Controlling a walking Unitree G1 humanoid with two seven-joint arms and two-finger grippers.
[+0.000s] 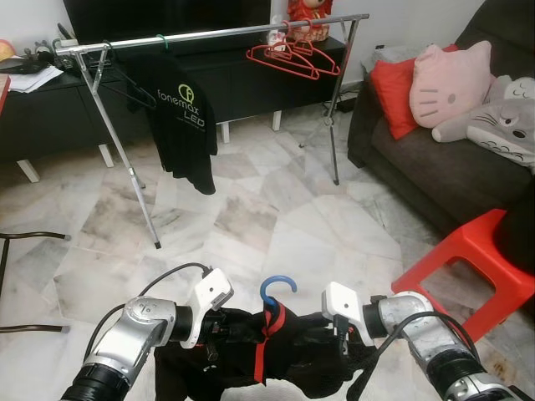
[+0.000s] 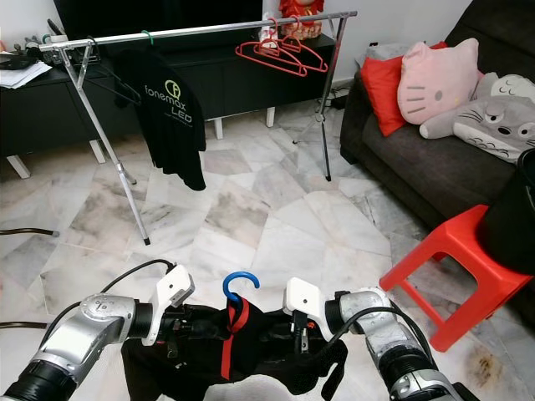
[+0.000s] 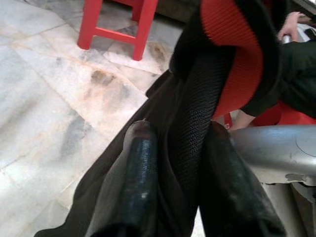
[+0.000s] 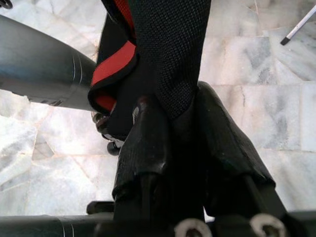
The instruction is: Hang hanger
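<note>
low in the frame centre, black garment with red trim on a blue hanger, stretched between both arms. left gripper clamped on the mesh fabric; right gripper likewise pinched shut on it. across the upper frame, metal clothes rail with a black t-shirt and red hangers.

Marble floor carries a metal rack at far left, a red stool at near right and a sofa at far right.
</note>
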